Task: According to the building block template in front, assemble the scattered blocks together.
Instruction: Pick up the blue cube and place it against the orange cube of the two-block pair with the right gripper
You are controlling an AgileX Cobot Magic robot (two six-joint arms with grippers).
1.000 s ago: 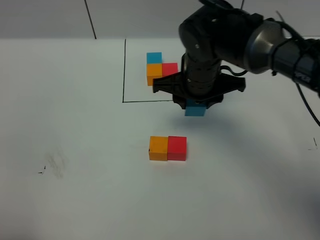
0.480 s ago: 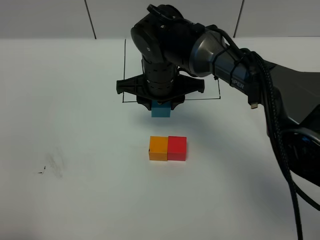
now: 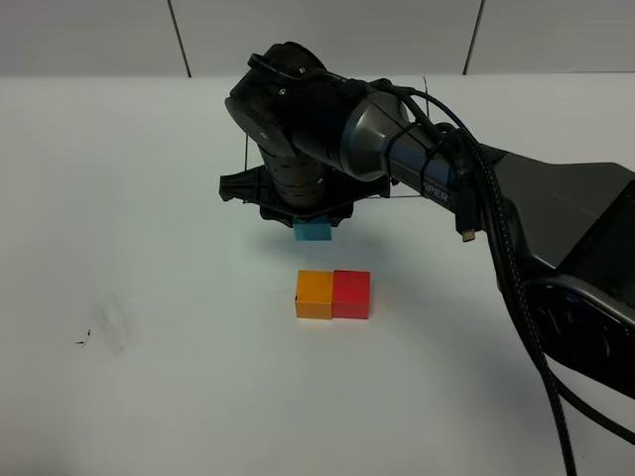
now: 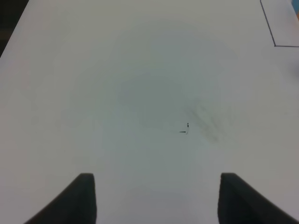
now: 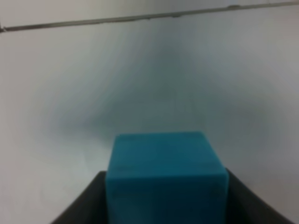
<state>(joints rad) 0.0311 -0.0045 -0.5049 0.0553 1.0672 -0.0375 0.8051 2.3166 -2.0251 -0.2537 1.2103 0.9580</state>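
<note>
My right gripper (image 3: pixel 313 222) is shut on the sky blue cube (image 3: pixel 314 232) and holds it just behind the orange cube (image 3: pixel 314 295); whether it rests on the table I cannot tell. The red cube (image 3: pixel 351 295) sits against the orange cube's right side. In the right wrist view the blue cube (image 5: pixel 166 177) fills the gap between the fingers. The arm hides the template's cubes; only bits of its black frame show in the right wrist view (image 5: pixel 140 17) and the left wrist view (image 4: pixel 267 23), with slivers of its blue and orange cubes in the latter. My left gripper (image 4: pixel 159 200) is open and empty over bare table.
The right arm and its cables (image 3: pixel 516 288) stretch from the right edge across the middle. A small black mark (image 3: pixel 84 339) and a grey smudge lie on the white table at the left; the mark also shows in the left wrist view (image 4: pixel 186 129).
My right gripper has carried the blue cube left and a little forward. The arm now covers the template. The orange and red cubes have not moved.
</note>
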